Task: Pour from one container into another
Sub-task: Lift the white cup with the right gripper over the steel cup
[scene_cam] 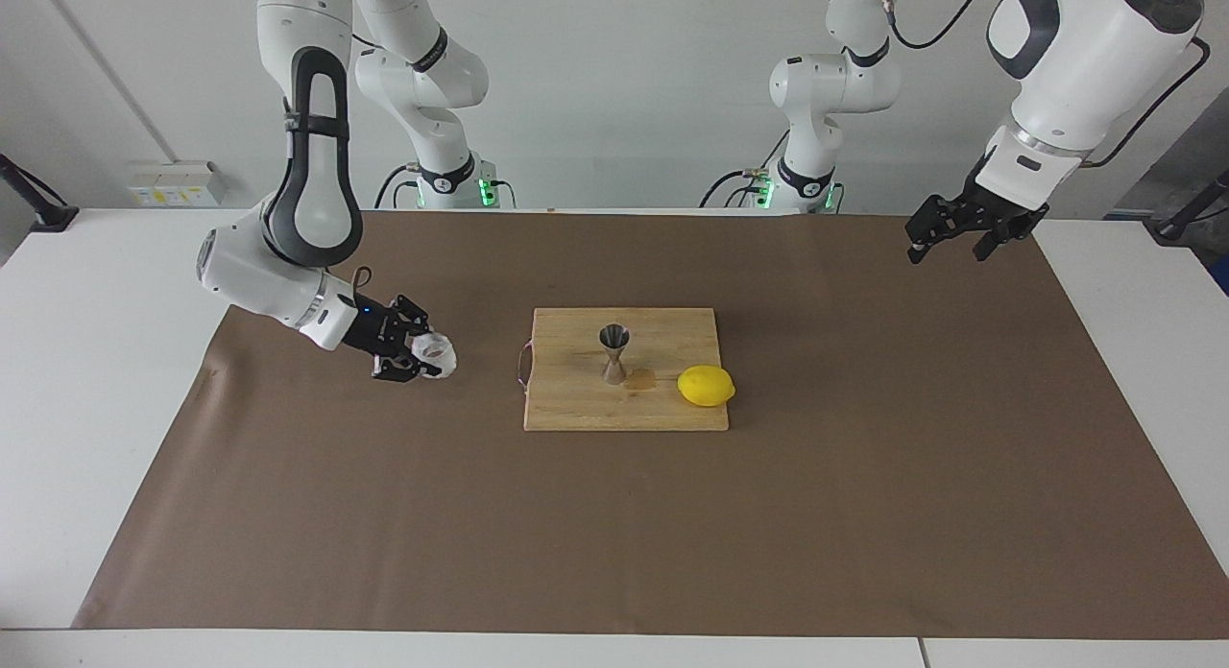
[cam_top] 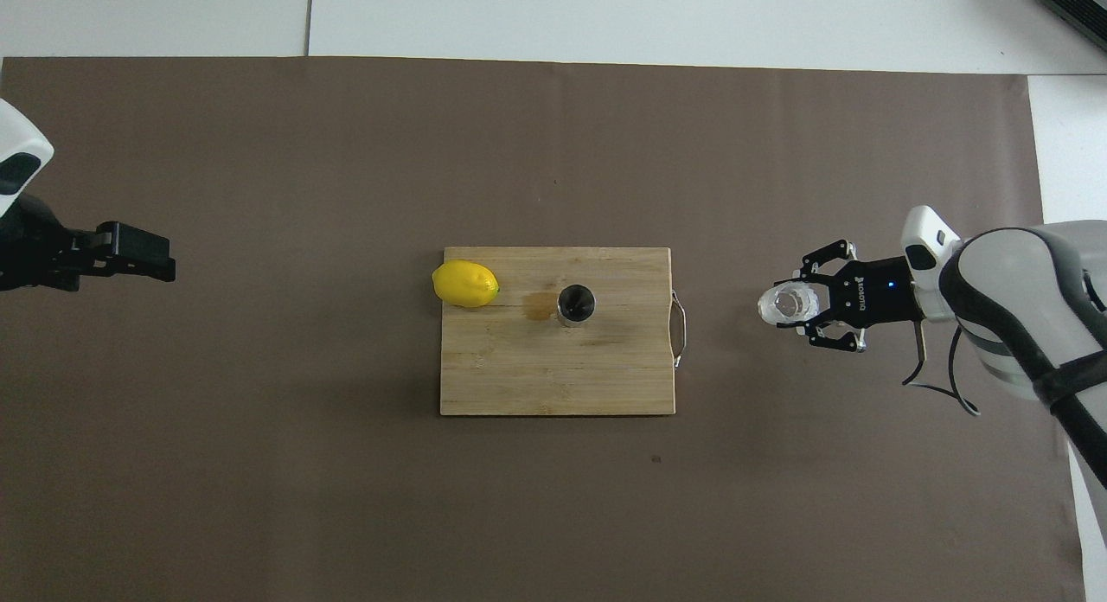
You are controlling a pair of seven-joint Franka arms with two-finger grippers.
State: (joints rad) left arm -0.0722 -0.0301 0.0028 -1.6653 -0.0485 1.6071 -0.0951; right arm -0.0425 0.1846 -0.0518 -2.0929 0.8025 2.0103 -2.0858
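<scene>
Right gripper point(scene_cam: 420, 353) is clamped on the glass cup point(scene_cam: 434, 352) over the mat, mouth up to keep contents in. Jigger point(scene_cam: 614, 353) stands upright on the cutting board point(scene_cam: 576, 399) toward its fingertip side. Left gripper point(scene_cam: 953, 236) waits, fingers apart.

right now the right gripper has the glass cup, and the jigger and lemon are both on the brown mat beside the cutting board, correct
Not quite. The right gripper does hold the glass cup, but the jigger and the lemon are on the cutting board itself, not on the brown mat beside it. Both views show this, the overhead one most plainly.
</scene>
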